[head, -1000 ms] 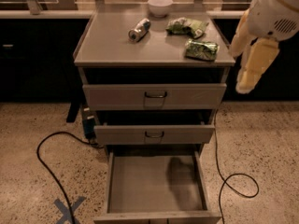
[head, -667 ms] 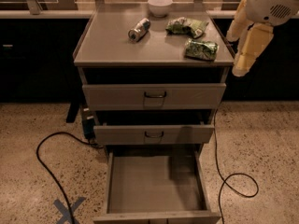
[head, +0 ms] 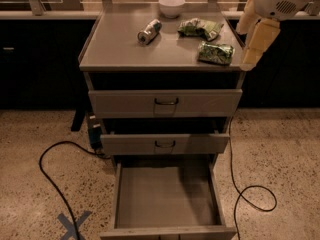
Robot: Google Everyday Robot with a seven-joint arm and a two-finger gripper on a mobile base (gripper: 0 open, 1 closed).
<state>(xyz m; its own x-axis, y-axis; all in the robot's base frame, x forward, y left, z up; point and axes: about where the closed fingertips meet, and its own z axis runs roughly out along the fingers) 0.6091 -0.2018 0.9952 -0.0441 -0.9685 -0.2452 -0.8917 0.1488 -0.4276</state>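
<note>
Hovering just off the table's right edge, at 3 o'clock of the green bag that lies flat there within easy reach, the end effector points downward, wide or narrow I cannot tell, with 1 drawer open below.

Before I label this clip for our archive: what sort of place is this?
Probably an office or lab workspace: a grey drawer cabinet, speckled floor with loose cables and a blue tape cross. The tool hangs by the cabinet's right edge.

No legible text; gripper right of cabinet
</note>
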